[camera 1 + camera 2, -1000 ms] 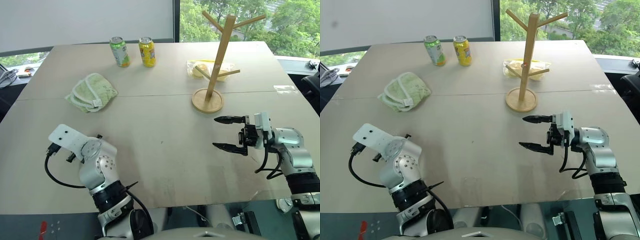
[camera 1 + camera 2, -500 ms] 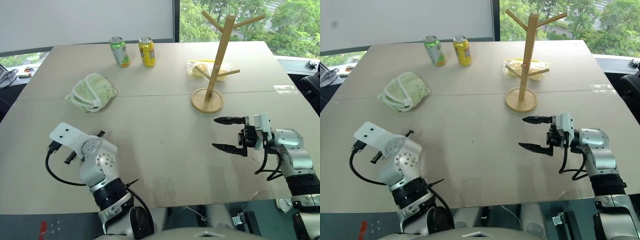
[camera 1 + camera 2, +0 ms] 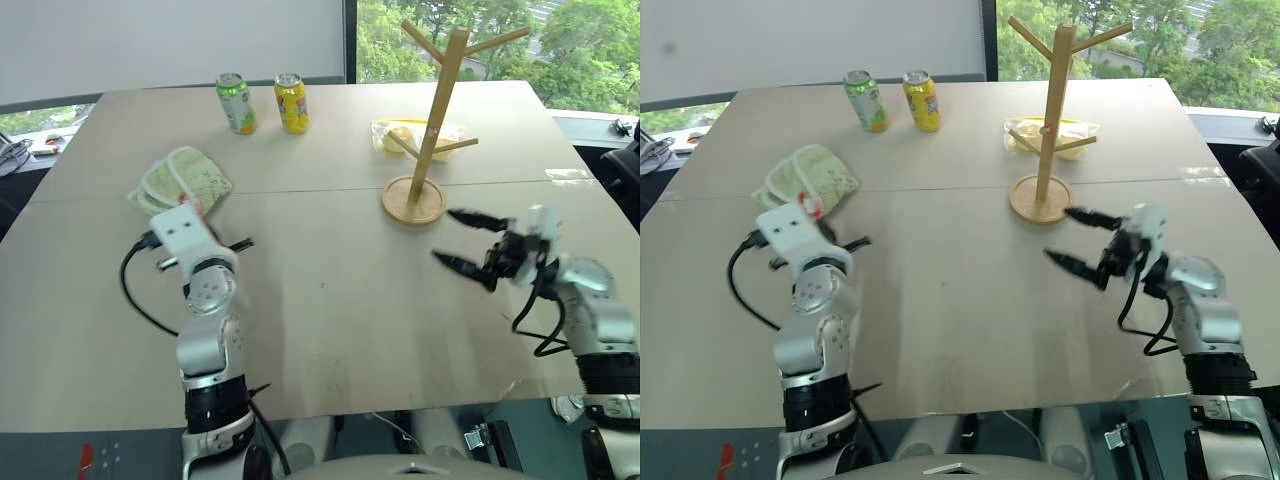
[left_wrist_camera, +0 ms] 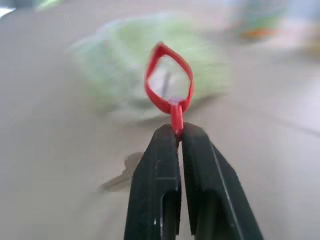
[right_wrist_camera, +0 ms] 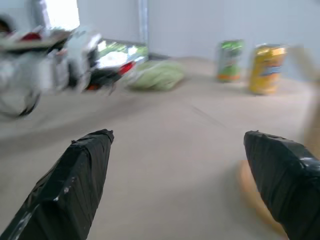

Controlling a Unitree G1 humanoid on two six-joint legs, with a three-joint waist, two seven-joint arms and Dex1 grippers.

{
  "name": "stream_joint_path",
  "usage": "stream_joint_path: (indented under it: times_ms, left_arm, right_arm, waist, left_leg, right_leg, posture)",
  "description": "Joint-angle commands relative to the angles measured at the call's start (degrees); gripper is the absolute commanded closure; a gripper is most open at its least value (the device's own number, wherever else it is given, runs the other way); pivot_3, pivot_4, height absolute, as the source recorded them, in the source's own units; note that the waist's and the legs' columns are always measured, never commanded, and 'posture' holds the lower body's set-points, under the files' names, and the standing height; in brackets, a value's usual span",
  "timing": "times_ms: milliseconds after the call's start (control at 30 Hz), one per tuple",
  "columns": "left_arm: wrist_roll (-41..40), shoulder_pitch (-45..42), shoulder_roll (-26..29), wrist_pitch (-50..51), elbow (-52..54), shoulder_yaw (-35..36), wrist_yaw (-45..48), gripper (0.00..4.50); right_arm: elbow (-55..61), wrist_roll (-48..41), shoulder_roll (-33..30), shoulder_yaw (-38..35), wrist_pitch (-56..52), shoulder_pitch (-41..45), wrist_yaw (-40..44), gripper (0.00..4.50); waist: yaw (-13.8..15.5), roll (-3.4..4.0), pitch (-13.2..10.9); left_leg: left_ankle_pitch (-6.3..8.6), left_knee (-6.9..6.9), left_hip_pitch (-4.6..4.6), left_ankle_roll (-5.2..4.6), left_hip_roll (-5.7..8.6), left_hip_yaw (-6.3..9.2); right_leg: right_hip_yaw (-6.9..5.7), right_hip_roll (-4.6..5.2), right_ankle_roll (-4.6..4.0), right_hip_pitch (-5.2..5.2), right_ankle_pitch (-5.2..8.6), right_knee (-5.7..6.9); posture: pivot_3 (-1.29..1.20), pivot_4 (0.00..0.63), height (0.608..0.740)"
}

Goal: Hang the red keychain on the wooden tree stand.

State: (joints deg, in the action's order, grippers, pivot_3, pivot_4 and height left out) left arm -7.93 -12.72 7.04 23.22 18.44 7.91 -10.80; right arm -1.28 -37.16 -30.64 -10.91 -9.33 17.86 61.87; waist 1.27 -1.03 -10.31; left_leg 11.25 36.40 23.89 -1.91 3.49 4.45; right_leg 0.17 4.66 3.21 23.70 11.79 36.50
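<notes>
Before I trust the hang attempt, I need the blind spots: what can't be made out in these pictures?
- Red keychain: left wrist view shows its loop pinched in the left gripper; its key is not discernible.
- Wooden tree stand: lower pegs merge with the clear bag behind.
- Green cloth: near edge covered by the left wrist.
- Cans: labels too small.
- Right gripper: open, motion-blurred.

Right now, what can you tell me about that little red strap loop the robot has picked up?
The red keychain is a thin, bright red strap, fabric or plastic by its look, bent into a teardrop loop with a short stem below. The left gripper is shut on that stem, its two black fingers pinching it, so the loop stands clear beyond the fingertips, off the pale wooden table. From the head camera it shows as a red speck near the green cloth. Its key is too blurred to make out.
</notes>
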Motion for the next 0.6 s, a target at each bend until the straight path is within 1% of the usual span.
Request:
stream_joint_path:
  times_ms: [33, 133, 267, 367, 467, 600]
  left_arm:
    - [1.65, -1.17, 2.02, -9.22, 2.22, -8.33, 10.02, 4.43]
    - [3.02, -4.33, 2.43, -15.58, -0.3, -13.57, 15.79, 4.43]
    - [5.32, -8.35, 1.16, -23.69, -4.11, -18.21, 19.88, 4.43]
    - [7.35, -11.83, -0.57, -31.18, -9.01, -21.86, 22.76, 4.43]
    - [9.11, -14.07, -2.53, -36.32, -13.69, -23.19, 23.12, 4.43]
    - [9.52, -16.51, -5.24, -39.64, -18.48, -23.18, 23.13, 4.43]
  right_arm:
    - [7.59, -6.32, -2.44, -6.67, -6.68, -0.56, -6.41, 0.0]
    - [11.74, -9.7, -5.15, -10.27, -11.87, -1.91, -9.9, 0.0]
    - [15.06, -12.08, -8.75, -12.9, -16.16, -3.58, -10.84, 0.0]
    - [17.78, -15.07, -13.08, -13.98, -21.89, -5.59, -10.45, 0.0]
    - [18.97, -15.54, -15.05, -14.63, -22.89, -6.28, -9.75, 0.0]
    - [20.48, -14.94, -15.91, -15.19, -22.09, -5.51, -9.95, 0.0]
  waist:
    - [0.18, 0.01, 0.01]
    - [0.29, 0.01, 0.01]
    - [0.27, 0.03, 0.01]
    - [0.38, 0.03, 0.01]
    - [0.24, 0.03, 0.01]
    - [0.31, 0.02, 0.0]
  left_leg:
    - [0.02, 0.0, 0.0, 0.01, 0.0, -0.02]
    - [0.01, 0.0, 0.0, -0.01, -0.01, -0.04]
    - [-0.12, 0.0, 0.01, -0.25, -0.04, -0.07]
    - [-0.13, -0.01, 0.03, -0.28, -0.03, -0.1]
    - [-0.12, 0.0, 0.02, -0.3, -0.04, -0.13]
    - [-0.12, 0.01, 0.02, -0.31, -0.04, -0.12]
  right_leg:
    - [0.0, 0.02, 0.0, -0.02, 0.0, -0.02]
    - [0.0, 0.04, 0.0, -0.03, 0.01, -0.04]
    - [0.0, 0.02, 0.0, -0.02, 0.01, -0.07]
    - [0.0, 0.03, 0.01, -0.03, 0.01, -0.09]
    - [0.01, 0.01, 0.03, -0.05, 0.01, -0.11]
    - [0.0, -0.02, 0.11, -0.06, -0.01, -0.11]
  posture:
    - [0.0, 0.15, 0.74]
    - [0.0, 0.15, 0.74]
    - [0.0, 0.15, 0.74]
    - [0.0, 0.15, 0.74]
    - [0.0, 0.15, 0.74]
    - [0.0, 0.15, 0.74]
